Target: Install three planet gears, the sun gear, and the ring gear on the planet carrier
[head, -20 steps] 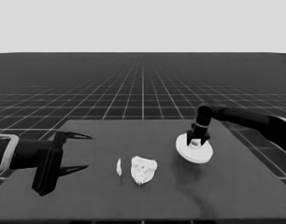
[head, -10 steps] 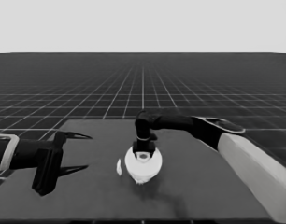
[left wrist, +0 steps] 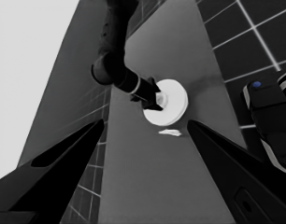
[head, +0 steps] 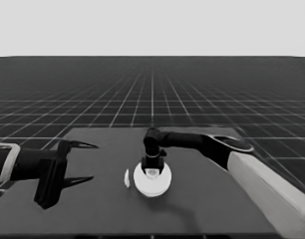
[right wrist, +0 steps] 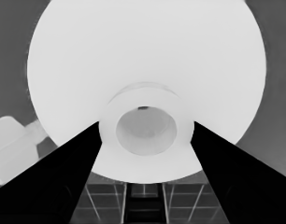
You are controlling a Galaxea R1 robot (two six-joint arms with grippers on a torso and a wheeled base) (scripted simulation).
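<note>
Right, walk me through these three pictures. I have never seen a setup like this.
This is a simulated two-armed robot at a dark table. The head view looks down across the table; the other two come from cameras on the wrists. The right gripper reaches in from the right and clasps the raised collar of the larger round part, a white disc at mid-table, its fingers on either side in the right wrist view. A thin white piece lies beside the disc. The left gripper waits open over the table's left end, holding nothing.

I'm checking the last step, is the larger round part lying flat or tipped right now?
Tipped. In the head view the larger round part sits tilted at mid-table under the right gripper, whose fingers flank its raised hub.
</note>
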